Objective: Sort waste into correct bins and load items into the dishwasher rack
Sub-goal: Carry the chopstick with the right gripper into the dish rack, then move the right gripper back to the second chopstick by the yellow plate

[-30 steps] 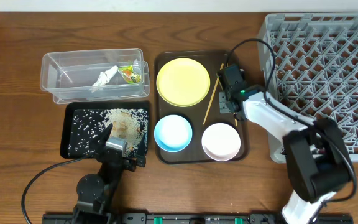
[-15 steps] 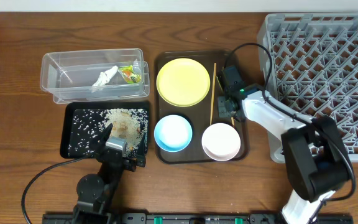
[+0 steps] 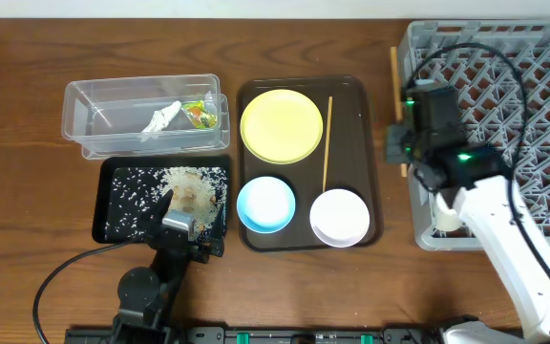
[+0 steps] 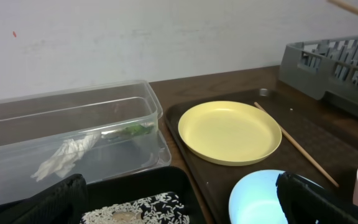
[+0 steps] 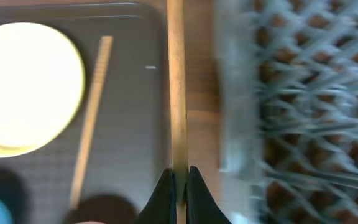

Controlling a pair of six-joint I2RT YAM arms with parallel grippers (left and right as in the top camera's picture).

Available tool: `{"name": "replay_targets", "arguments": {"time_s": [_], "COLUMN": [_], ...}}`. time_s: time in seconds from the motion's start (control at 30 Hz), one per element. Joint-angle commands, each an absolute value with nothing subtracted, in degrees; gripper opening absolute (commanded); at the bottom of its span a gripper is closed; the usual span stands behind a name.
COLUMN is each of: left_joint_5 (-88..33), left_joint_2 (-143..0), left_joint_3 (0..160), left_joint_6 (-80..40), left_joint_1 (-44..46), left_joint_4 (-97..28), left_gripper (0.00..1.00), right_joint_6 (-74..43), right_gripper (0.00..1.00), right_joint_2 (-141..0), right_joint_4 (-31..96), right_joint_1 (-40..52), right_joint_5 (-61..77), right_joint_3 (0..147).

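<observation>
My right gripper [image 3: 399, 145] is shut on one chopstick [image 3: 396, 86] and holds it lengthwise in the air over the gap between the brown tray and the left edge of the grey dishwasher rack [image 3: 504, 57]. In the right wrist view the fingertips [image 5: 166, 186] pinch that chopstick [image 5: 176, 87]. The second chopstick [image 3: 327, 143] lies on the tray beside the yellow plate [image 3: 282, 125]. A light-blue bowl [image 3: 265, 204] and a white bowl [image 3: 340, 217] sit in front of them. My left gripper [image 4: 185, 205] stands open over the near edge of the black tray [image 3: 113, 222], nothing between its fingers.
The clear tub [image 3: 94, 100] at the back left holds a white paper scrap [image 3: 160, 118] and a printed wrapper [image 3: 199, 113]. Rice grains [image 3: 137, 186] and beige crumbs [image 3: 191, 186] lie in the black tray. The dark brown serving tray [image 3: 363, 124] carries the dishes.
My right gripper closed on one chopstick, lifted it off the brown tray and carried it right to the rack's left edge. The other chopstick shifted to lie straight. The left arm stayed still.
</observation>
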State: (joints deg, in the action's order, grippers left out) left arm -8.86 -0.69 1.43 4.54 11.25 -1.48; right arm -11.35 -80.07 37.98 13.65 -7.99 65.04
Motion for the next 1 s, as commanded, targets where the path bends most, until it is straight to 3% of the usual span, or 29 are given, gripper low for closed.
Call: {"name": "replay_targets", "arguments": {"time_s": [0.0,0.43,0.5,0.57,0.63,0.8,0.93,0.97], "left_joint_5": [-9.9,-9.9,-9.9,-9.9,-9.9,-9.9,-9.9,-9.9], "left_joint_2": [-0.2,-0.2,-0.2,-0.2,-0.2,-0.2,-0.2,-0.2], "left_joint_3": [0.2,0.2,0.2,0.2,0.2,0.2,0.2,0.2], "left_joint_6": [4.9,4.9,4.9,4.9,4.9,4.9,4.9,4.9], "left_joint_1": [10.9,10.9,10.9,10.9,10.9,10.9,10.9,10.9], "left_joint_4": [-2.9,-2.9,-2.9,-2.9,-2.9,-2.9,-2.9,-2.9], "left_gripper": [0.99,0.99,0.99,0.99,0.99,0.99,0.99,0.99], "right_joint_6": [-6.1,4.3,4.3,3.6,0.4,-5.8,-14.6,-17.2], "right_gripper": [0.01,0.02,0.27,0.36,0.41,0.38,0.38,0.43], "right_joint_2": [-80.9,-90.8,-90.6,-88.9,-85.9,-81.5,-83.7,-85.0], "right_joint_4": [37.6,29.5,29.5,30.3,30.9,31.4,31.9,32.1], "right_joint_1": [8.6,3.7,4.6,6.5,10.0,19.7,27.7,29.3], "right_joint_5": [-10.0,-12.4,-11.3,-11.1,-8.6,4.2,4.9,3.8], "right_joint_3": [65.2,65.2,65.6,66.5,67.1,67.1,66.5,66.3]}}
